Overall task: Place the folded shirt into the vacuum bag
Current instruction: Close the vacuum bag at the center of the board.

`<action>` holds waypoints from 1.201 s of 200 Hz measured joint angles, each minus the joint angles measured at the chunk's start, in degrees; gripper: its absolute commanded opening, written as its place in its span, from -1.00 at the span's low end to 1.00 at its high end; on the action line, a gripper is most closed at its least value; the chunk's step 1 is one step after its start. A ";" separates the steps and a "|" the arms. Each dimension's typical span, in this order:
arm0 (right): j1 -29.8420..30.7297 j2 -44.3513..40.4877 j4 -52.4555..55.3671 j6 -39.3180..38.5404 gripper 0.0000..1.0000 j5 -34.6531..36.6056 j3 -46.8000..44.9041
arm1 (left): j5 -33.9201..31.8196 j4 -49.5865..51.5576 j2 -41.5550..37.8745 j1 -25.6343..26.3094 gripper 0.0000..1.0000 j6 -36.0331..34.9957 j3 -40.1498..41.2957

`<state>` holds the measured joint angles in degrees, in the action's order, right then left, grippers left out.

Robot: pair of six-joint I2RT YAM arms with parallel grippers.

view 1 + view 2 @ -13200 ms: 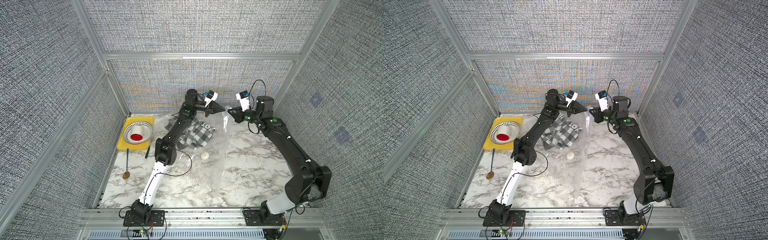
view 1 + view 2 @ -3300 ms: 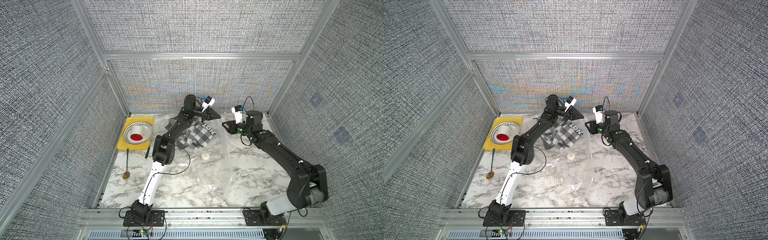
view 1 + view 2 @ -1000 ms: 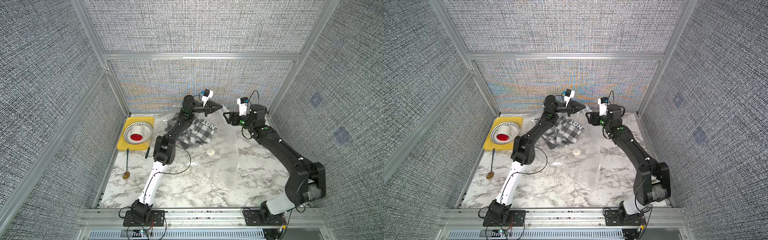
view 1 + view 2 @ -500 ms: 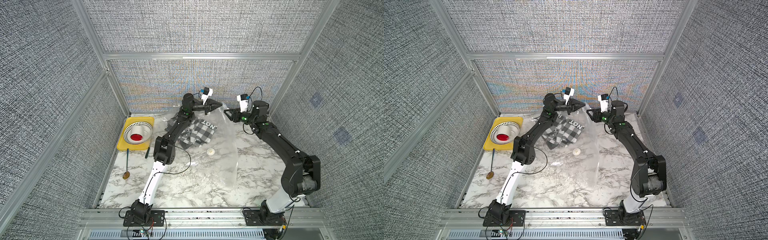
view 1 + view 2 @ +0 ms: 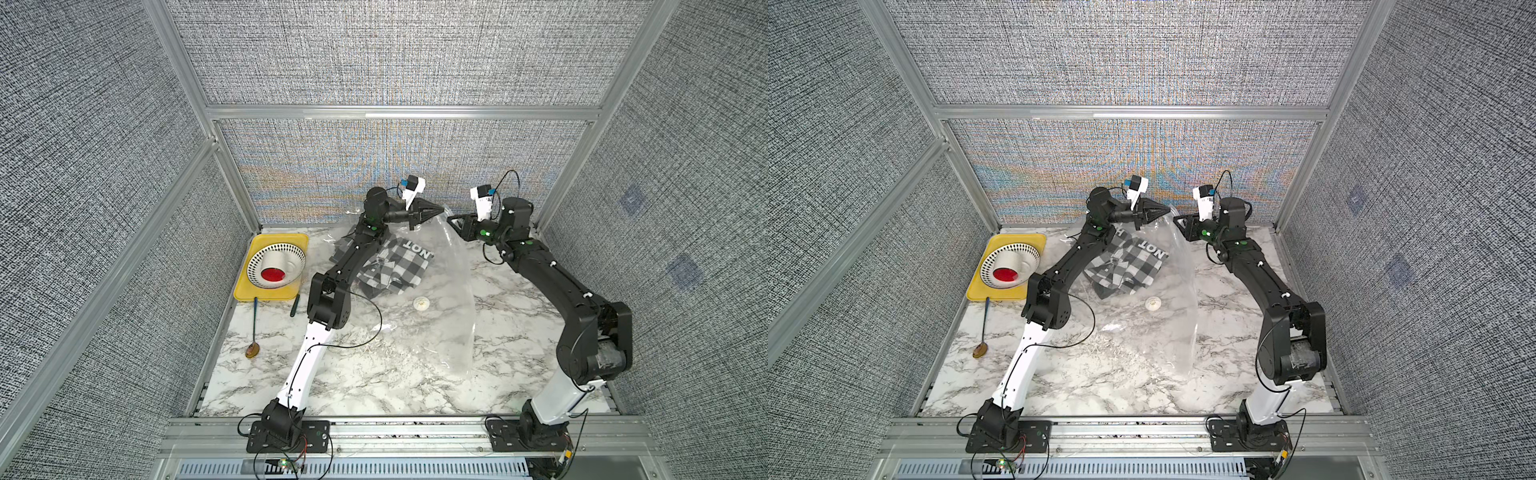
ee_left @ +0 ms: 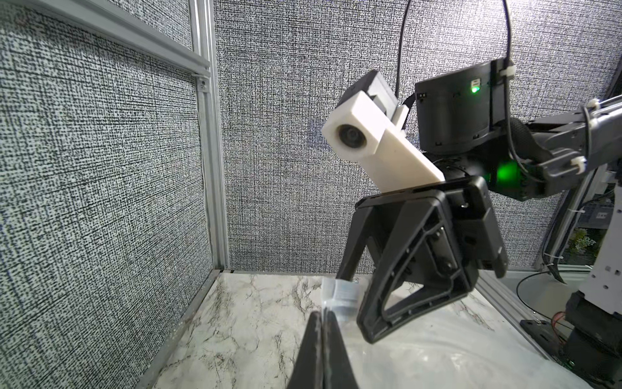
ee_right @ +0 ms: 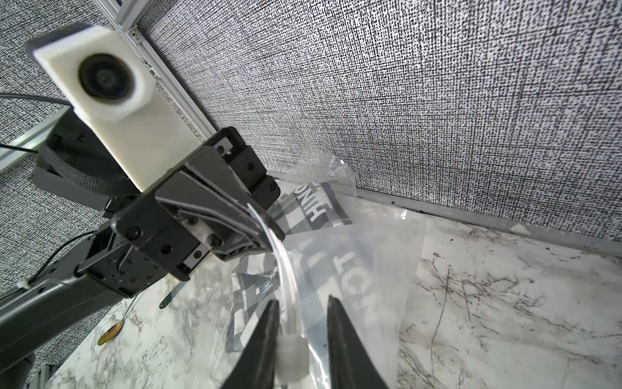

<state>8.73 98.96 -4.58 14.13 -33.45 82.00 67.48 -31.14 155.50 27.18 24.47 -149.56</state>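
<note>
The vacuum bag point(image 5: 451, 303) point(image 5: 1177, 303) is clear and crinkly, spread over the table's middle, with its white valve disc point(image 5: 420, 304) point(image 5: 1152, 304) lying flat. Its far rim is lifted. My left gripper point(image 5: 436, 212) point(image 5: 1165, 209) point(image 6: 322, 315) is shut on that rim. My right gripper point(image 5: 451, 218) point(image 5: 1177, 219) point(image 7: 301, 299) faces it closely, jaws apart, with the rim and a white slider clip point(image 7: 291, 353) point(image 6: 343, 291) between them. The folded black-and-white checked shirt point(image 5: 395, 266) point(image 5: 1129, 262) point(image 7: 316, 205) lies below the lifted rim, seen through the plastic.
A yellow tray point(image 5: 266, 296) at the left holds a dotted white bowl point(image 5: 291, 259) with a red-filled cup point(image 5: 272, 274). A spoon point(image 5: 254, 328) and a dark pen point(image 5: 294, 307) lie in front of it. The back wall stands right behind both grippers.
My right gripper has moved in towards the left one and its jaws have opened wider round the bag's rim. The left gripper has stayed shut and in place.
</note>
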 measured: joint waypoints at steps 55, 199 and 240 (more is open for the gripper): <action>0.22 -0.33 -0.44 0.00 -1.00 0.33 -0.72 | -1.01 1.60 0.00 0.04 -1.00 -0.52 0.00; 2.64 -2.34 -13.18 0.28 -1.00 8.48 -9.68 | -7.54 6.99 1.05 0.37 -1.00 1.03 -3.04; 2.95 -2.86 -14.34 0.46 -1.00 9.27 -11.52 | -9.31 7.56 1.36 0.00 -1.00 1.46 -3.89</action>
<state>11.68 96.09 -18.92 14.59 -24.18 70.48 58.17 -23.57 156.86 27.18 25.93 -153.45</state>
